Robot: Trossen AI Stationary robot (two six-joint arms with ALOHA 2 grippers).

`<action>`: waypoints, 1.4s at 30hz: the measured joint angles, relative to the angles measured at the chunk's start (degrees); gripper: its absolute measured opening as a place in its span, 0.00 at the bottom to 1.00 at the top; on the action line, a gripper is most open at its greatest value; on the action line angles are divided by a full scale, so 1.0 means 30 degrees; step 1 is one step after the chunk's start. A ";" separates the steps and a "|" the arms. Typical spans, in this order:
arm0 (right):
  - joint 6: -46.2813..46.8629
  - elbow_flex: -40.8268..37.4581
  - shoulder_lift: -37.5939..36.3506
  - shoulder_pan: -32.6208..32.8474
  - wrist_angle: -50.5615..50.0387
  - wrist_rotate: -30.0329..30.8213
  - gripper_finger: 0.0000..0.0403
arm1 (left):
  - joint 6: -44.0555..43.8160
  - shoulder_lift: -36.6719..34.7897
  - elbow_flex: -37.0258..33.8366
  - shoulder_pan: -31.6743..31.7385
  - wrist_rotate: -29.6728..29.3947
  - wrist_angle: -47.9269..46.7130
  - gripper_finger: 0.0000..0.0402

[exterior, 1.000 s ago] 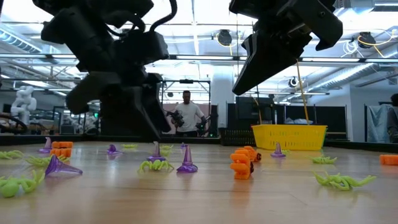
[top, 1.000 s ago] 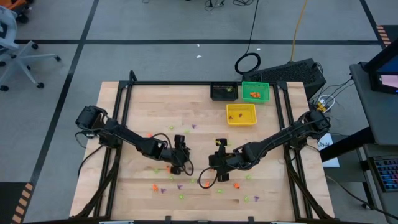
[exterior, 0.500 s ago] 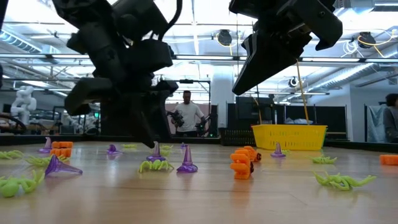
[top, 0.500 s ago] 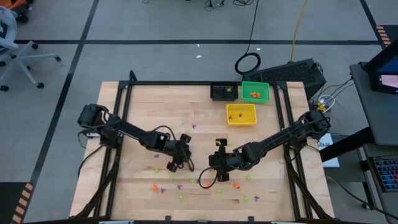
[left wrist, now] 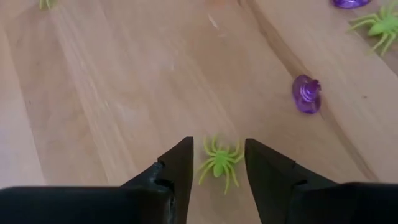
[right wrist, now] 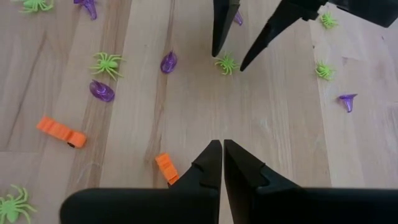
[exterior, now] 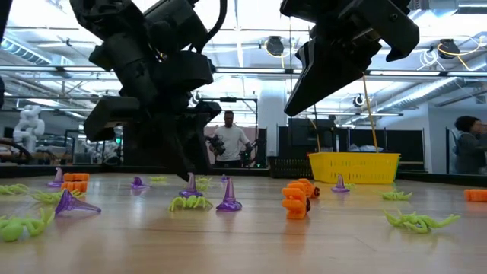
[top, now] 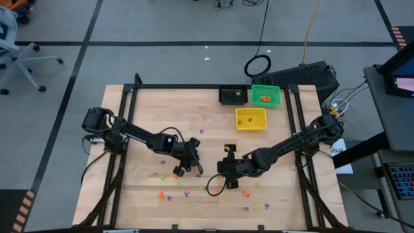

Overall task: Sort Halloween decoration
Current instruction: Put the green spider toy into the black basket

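The left gripper [left wrist: 217, 163] was down at the wooden table [top: 149, 103], left of centre, its two dark fingers parted on either side of a light-green spider [left wrist: 219, 163]. The spider lay flat on the wood in the gap between the tips; neither finger clearly touched it, so it sat framed rather than pinched. A purple witch hat [left wrist: 306, 94] lay near it on the same boards, and another green spider [left wrist: 377, 27] sat farther off, close to a second purple piece.

From the right wrist view the same two fingertips [right wrist: 225, 25] came down as a pair of dark spikes with the spider [right wrist: 226, 63] just under them (a purple trinket [right wrist: 168, 61] lay a little to one side). The right gripper [right wrist: 222, 154] hung above the table's middle with its fingers pressed together and nothing between them. An orange piece [right wrist: 166, 168] lay just beside its tips, a longer orange one [right wrist: 60, 132] well apart.

The rest of the Halloween decoration [top: 194, 194] was scattered over the near half of the table in orange, purple and green. At the far edge stood the black bin [top: 233, 96], the green bin [top: 265, 96] and the yellow bin [top: 251, 119]; the green one seemed to hold orange bits, though they were too small to be sure. In the low view a person [exterior: 228, 142] stood in the room behind the table.
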 joint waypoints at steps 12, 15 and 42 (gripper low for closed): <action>0.0014 -0.0331 0.0000 0.0000 0.0083 -0.0067 0.00 | 0.0466 0.0219 -0.0015 0.0000 0.0515 -0.0168 0.54; 0.0073 -0.0668 0.0000 0.0000 0.0551 -0.0067 0.00 | 0.0570 0.0454 0.0015 0.0000 0.0510 0.0052 0.54; 0.0066 -0.0986 0.0000 0.0001 0.1158 -0.0081 0.00 | -0.0022 0.0969 0.0029 0.0036 0.0765 -0.0401 0.30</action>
